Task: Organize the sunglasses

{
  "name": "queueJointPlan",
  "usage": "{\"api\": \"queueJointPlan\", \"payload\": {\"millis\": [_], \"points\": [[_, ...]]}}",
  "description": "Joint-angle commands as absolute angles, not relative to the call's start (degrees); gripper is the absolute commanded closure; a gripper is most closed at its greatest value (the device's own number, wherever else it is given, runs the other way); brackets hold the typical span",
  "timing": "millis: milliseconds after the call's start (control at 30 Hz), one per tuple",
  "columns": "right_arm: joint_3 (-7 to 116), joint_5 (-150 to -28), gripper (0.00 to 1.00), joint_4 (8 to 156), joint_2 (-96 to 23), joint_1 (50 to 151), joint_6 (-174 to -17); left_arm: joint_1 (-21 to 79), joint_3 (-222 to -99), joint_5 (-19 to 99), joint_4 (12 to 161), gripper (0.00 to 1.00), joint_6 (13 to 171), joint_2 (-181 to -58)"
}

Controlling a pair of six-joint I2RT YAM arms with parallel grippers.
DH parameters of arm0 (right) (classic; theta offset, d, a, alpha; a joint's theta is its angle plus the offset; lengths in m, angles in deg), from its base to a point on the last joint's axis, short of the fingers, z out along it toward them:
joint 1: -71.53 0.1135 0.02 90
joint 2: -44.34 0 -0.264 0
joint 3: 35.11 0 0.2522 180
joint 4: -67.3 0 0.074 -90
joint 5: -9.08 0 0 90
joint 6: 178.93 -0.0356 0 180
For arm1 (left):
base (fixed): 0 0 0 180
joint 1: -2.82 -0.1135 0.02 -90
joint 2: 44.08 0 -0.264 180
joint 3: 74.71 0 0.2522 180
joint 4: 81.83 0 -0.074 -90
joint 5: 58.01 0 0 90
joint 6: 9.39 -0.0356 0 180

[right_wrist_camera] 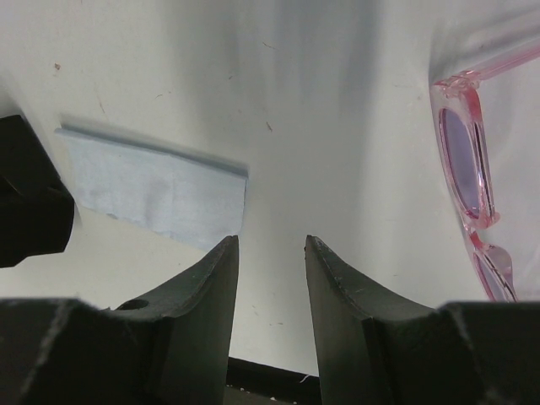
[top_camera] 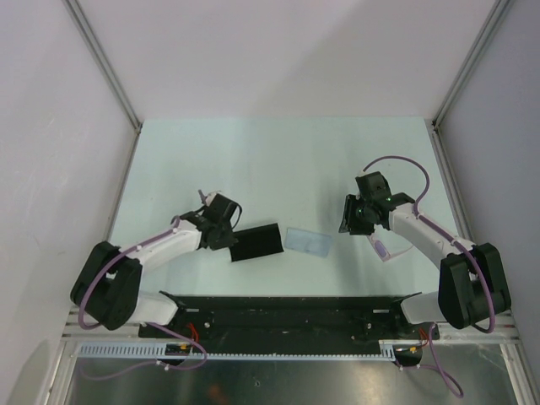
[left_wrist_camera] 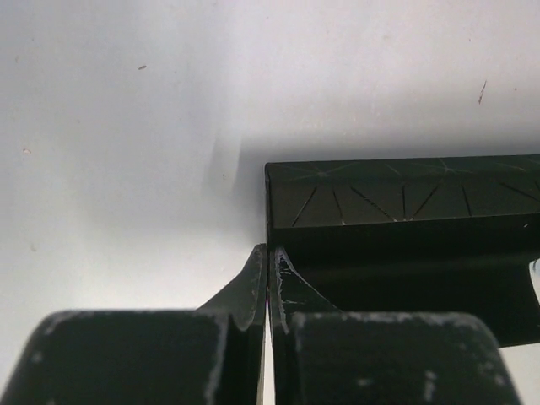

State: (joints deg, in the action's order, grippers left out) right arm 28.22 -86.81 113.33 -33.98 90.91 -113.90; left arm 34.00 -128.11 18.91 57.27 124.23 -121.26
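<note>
sunglasses (right_wrist_camera: 469, 160): see-through pink plastic frame, glossy, smooth; purple lenses shiny too. 
cloth (right_wrist_camera: 156, 190): pale blue fabric, soft-looking, matt. 
case (left_wrist_camera: 405, 202): black, dull sheen, thin pale scratch lines on top. 
surface (left_wrist_camera: 126, 126): white, smooth, matt, few tiny specks. 
my left end effector (left_wrist_camera: 267, 261) and right end effector (right_wrist_camera: 270, 253): black plastic, matt, scuffed whitish along edges.

The tabletop (top_camera: 278, 160) under the fingers (right_wrist_camera: 211, 287) is pale, a bit green. Plain white walls (top_camera: 278, 51) stand far past them and on both sides, with grey metal bars (top_camera: 101, 63) in the corners
</note>
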Motion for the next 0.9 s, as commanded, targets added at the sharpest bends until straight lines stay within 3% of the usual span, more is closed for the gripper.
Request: {"api": "queueJointPlan", "payload": {"millis": [0, 100, 133, 233, 500, 667, 867], "points": [[28.22, -86.37, 0.57, 113.31, -33.7, 90.95, -113.89, 32.62, -130.3, 15.56, 59.54, 0.98, 118.85, -124.41], [28.23, -86.28, 0.57, 113.31, -33.53, 90.95, -113.89, 32.18, -130.66, 15.9, 59.54, 0.81, 118.32, -123.53], [28.23, -86.45, 0.57, 113.31, -33.7, 90.95, -113.98, 31.92, -130.75, 16.17, 59.54, 0.67, 118.14, -123.18], [28.14, -86.89, 0.57, 112.96, -33.88, 90.95, -114.33, 31.65, -131.19, 16.87, 59.53, 0.5, 117.44, -122.3], [28.23, -85.23, 0.56, 113.66, -33.61, 91.13, -116.52, 31.56, -134.69, 18.71, 58.57, 0.47, 117.09, -117.21], [28.14, -83.12, 0.55, 113.75, -33.7, 92.71, -118.81, 33.14, -143.83, 19.69, 58.31, 0.46, 114.46, -115.97], [28.23, -81.8, 0.51, 113.66, -34.58, 94.82, -120.39, 38.67, -153.06, 27.3, 59.27, 0.34, 111.56, -124.65]]}}
